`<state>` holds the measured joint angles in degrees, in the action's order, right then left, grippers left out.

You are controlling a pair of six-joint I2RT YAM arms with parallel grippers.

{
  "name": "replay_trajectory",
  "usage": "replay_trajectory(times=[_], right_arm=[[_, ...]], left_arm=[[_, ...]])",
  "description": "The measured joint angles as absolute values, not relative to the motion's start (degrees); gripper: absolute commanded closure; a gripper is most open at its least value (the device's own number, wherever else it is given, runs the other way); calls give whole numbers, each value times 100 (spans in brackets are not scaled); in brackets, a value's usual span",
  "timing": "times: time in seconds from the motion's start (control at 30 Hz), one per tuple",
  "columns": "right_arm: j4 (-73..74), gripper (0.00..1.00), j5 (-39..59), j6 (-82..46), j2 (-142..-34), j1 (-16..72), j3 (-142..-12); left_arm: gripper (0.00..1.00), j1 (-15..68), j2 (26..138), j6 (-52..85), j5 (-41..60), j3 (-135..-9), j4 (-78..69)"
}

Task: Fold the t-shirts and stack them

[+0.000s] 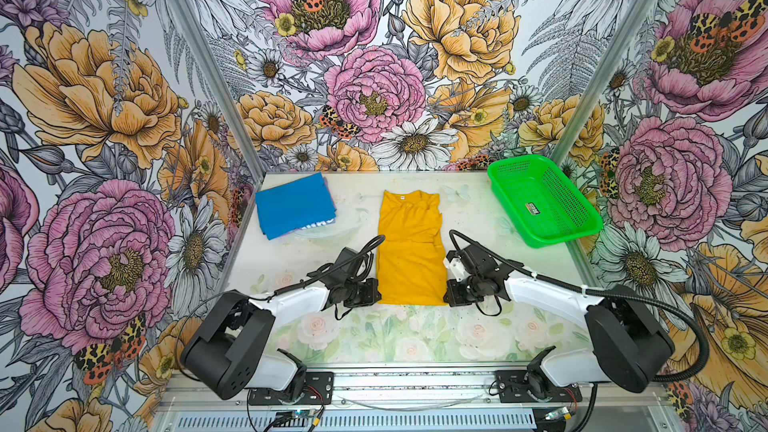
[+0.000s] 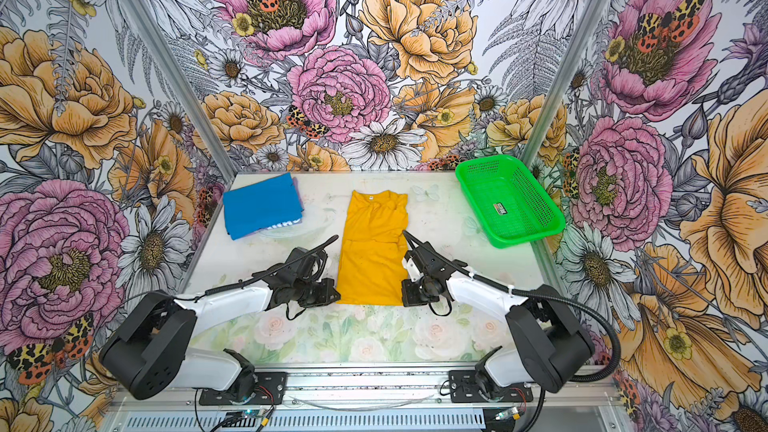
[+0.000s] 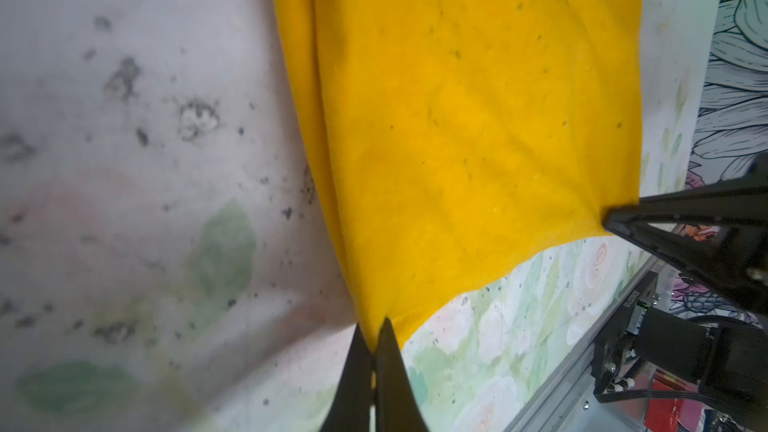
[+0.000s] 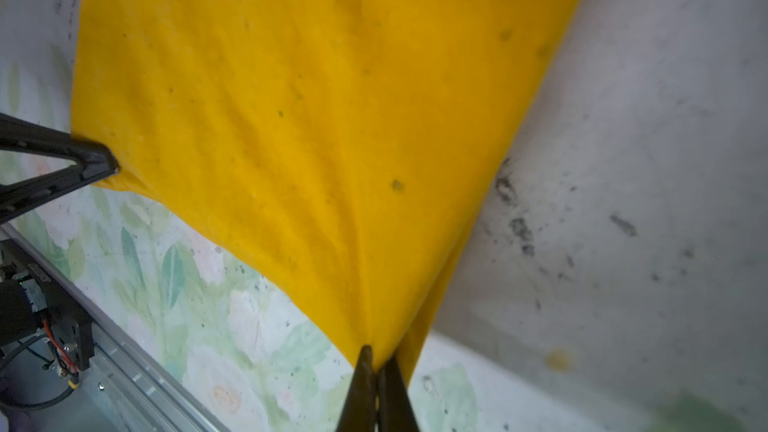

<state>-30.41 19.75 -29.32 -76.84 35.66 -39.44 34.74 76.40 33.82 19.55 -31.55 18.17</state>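
With left gripper (image 3: 376, 349) and right gripper (image 4: 376, 363) each pinching a yellow t-shirt (image 1: 409, 251) hem corner, lift both together, hem taut and level

Walls (image 1: 374, 76) in floral wallpaper: big pink and orange peonies, daisies, spotted moths, grey ferns. Aluminium posts (image 1: 199, 56) stand at the two back corners. Table (image 1: 478, 218) is pale and glossy, with a faded rose print (image 1: 411, 338) near the front. Dark specks (image 3: 124, 76) on it, maybe dirt; view blurry. Metal rail (image 1: 415, 380) along the front. Light bright, even.
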Motion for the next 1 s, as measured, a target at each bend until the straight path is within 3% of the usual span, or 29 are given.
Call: replay_trajectory(times=[0.1, 0.13, 0.17, 0.23, 0.27, 0.43, 0.67, 0.8, 0.87, 0.93, 1.0], right_arm=[[-3636, 95, 1870, -3251, -6895, 4222, -3791], [-3826, 85, 1868, -3387, -6617, 4438, -3721], [-4032, 67, 1883, -3535, -6344, 4630, -3664], [-4405, 33, 1844, -3701, -5931, 4772, -3647], [-4574, 25, 1761, -3780, -5739, 4764, -3677], [-5011, 19, 1382, -3717, -5948, 4198, -4547], [-4486, 20, 1153, -3017, -7826, 2904, -5741], [-4257, 20, 1081, -2705, -8825, 2598, -6383], [-4174, 20, 1066, -2567, -9185, 2556, -6661], [-4104, 20, 1055, -2482, -9378, 2552, -6827], [-4075, 21, 1039, -2423, -9474, 2552, -6914]], left_arm=[[100, 4394, 6895, 4108, 1594, -2755, 2274], [100, 4737, 6604, 4386, 1500, -2602, 2414], [78, 5100, 6235, 4720, 1420, -2432, 2598], [4, 5522, 5548, 5192, 1253, -2231, 3000], [1, 5603, 5192, 5387, 1155, -2204, 3201], [1, 4707, 4536, 5424, 1205, -2534, 3354], [2, 3155, 6274, 4108, 1844, -4134, 3148], [23, 2451, 7599, 3406, 1994, -5225, 3068], [40, 2161, 8342, 3111, 2005, -5872, 3085], [44, 1981, 9015, 2845, 2008, -6469, 3074], [40, 1859, 9647, 2598, 2016, -7032, 3129]])
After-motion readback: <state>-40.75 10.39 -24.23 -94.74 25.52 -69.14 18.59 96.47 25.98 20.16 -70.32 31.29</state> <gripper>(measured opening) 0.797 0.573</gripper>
